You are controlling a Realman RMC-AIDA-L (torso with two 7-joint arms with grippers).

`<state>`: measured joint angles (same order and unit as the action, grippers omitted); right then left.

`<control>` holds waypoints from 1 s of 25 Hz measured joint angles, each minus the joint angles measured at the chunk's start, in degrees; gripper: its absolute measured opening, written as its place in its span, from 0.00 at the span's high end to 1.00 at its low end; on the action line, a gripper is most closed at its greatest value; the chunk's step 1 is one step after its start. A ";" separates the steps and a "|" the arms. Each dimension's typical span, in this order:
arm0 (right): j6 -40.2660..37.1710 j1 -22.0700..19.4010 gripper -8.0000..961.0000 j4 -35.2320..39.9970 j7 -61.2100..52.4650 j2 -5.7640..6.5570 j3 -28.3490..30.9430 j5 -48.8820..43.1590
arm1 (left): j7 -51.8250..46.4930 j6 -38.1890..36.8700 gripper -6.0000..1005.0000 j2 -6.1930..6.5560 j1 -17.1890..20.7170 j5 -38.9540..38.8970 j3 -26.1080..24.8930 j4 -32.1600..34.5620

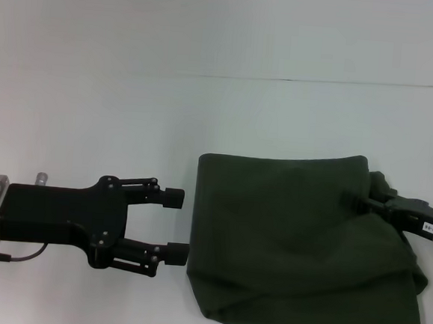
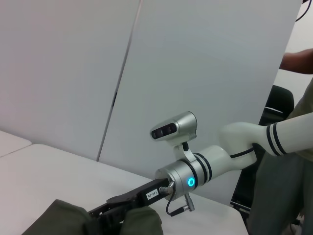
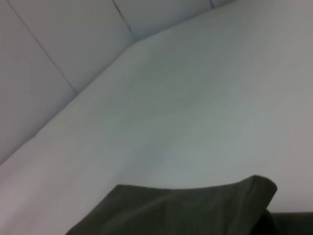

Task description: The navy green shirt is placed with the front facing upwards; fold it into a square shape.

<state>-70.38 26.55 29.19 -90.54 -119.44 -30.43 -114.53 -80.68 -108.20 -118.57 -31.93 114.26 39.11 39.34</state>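
1. Dark olive-green cotton shirt [image 1: 307, 244] lies folded into a rough square on the white counter [image 1: 208, 79].
2. Left gripper [image 1: 175, 226]: just beside the shirt's near-left edge, jaws apart, empty.
3. Right gripper [image 1: 375, 198]: at the shirt's right edge, part open, not yet clamped on fabric.
4. Judgement: final fold nearly done; next, grip and smooth.
5. Pale panelled wall [image 2: 195, 63] behind.

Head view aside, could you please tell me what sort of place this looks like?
Probably a robot lab or test room: a bare white table, plain grey wall panels, and a person standing beside the right arm.
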 joint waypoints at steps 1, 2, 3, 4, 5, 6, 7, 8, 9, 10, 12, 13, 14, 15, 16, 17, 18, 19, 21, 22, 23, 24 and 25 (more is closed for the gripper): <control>0.22 0.00 0.29 -0.02 -0.01 -0.01 -0.36 0.00 | 0.00 0.03 0.10 0.00 0.06 0.00 0.00 -0.01; 0.57 0.07 0.28 -0.08 -0.01 -0.02 -0.54 0.01 | 0.00 0.04 0.10 0.00 0.08 0.00 0.00 -0.02; 0.79 0.13 0.31 -0.14 -0.04 -0.04 -0.64 0.00 | 0.00 0.06 0.10 0.00 0.10 0.00 0.00 -0.02; 1.05 0.23 0.35 -0.21 -0.11 -0.04 -0.69 0.00 | 0.00 0.08 0.10 -0.02 0.11 0.00 0.00 -0.03; 1.04 0.28 0.38 -0.24 -0.11 -0.05 -0.72 0.01 | 0.00 0.13 0.10 -0.05 0.12 0.00 0.00 -0.04; 0.97 0.31 0.41 -0.25 -0.08 -0.05 -0.74 0.05 | 0.00 0.18 0.10 -0.07 0.15 0.00 0.00 -0.04; 0.82 0.32 0.44 -0.19 -0.02 -0.06 -0.75 0.12 | 0.00 0.20 0.10 -0.08 0.20 0.00 0.00 -0.05; 0.62 0.32 0.47 -0.07 0.06 -0.07 -0.75 0.23 | 0.00 0.23 0.10 -0.09 0.24 0.00 0.00 -0.06; 0.43 0.33 0.52 0.05 0.13 -0.08 -0.72 0.33 | 0.00 0.27 0.10 -0.09 0.27 -0.01 0.00 -0.06; 0.25 0.33 0.57 0.14 0.19 -0.09 -0.64 0.37 | 0.00 0.34 0.10 -0.09 0.32 -0.02 0.00 -0.06; -0.22 0.34 0.67 0.23 0.29 -0.09 -0.41 0.41 | 0.00 0.50 0.10 -0.09 0.40 -0.05 0.00 -0.06; -0.47 0.35 0.72 0.27 0.33 -0.09 -0.35 0.41 | 0.00 0.57 0.10 -0.09 0.44 -0.05 0.00 -0.06; -0.70 0.38 0.80 0.32 0.36 -0.09 -0.29 0.42 | 0.00 0.63 0.10 -0.09 0.46 -0.05 0.00 -0.06; -0.92 0.40 0.87 0.37 0.37 -0.10 -0.28 0.44 | 0.00 0.65 0.10 -0.09 0.46 -0.05 0.00 -0.06; -1.24 0.42 0.95 0.50 0.37 -0.09 -0.26 0.48 | 0.00 0.65 0.10 -0.09 0.46 -0.07 0.00 -0.06; -1.53 0.45 0.95 0.67 0.37 -0.09 -0.26 0.52 | 0.00 0.65 0.10 -0.09 0.47 -0.13 0.01 -0.06; -1.68 0.46 0.95 0.80 0.37 -0.09 -0.25 0.56 | 0.00 0.65 0.10 -0.09 0.46 -0.22 0.00 -0.05; -1.78 0.48 0.96 0.90 0.37 -0.09 -0.25 0.59 | 0.00 0.67 0.10 -0.09 0.47 -0.30 0.00 -0.04; -1.83 0.53 0.96 0.97 0.37 -0.09 -0.23 0.61 | 0.00 0.78 0.10 -0.09 0.47 -0.34 0.01 0.00; -1.89 0.54 0.96 1.02 0.36 -0.09 -0.19 0.62 | 0.00 0.90 0.10 -0.09 0.47 -0.35 0.00 0.00; -2.12 0.48 0.96 1.18 0.34 -0.09 -0.08 0.64 | 0.00 1.00 0.10 -0.09 0.46 -0.35 0.00 0.01; -2.61 0.30 0.96 1.50 0.30 -0.10 0.20 0.75 | 0.00 1.17 0.10 -0.09 0.43 -0.36 0.00 0.02; -3.33 0.03 0.97 1.95 0.23 -0.09 0.59 0.96 | 0.00 1.27 0.10 -0.09 0.43 -0.36 0.01 0.02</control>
<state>-73.70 26.58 31.14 -90.31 -119.54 -29.84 -113.56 -80.68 -106.93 -118.65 -31.51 113.90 39.12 39.37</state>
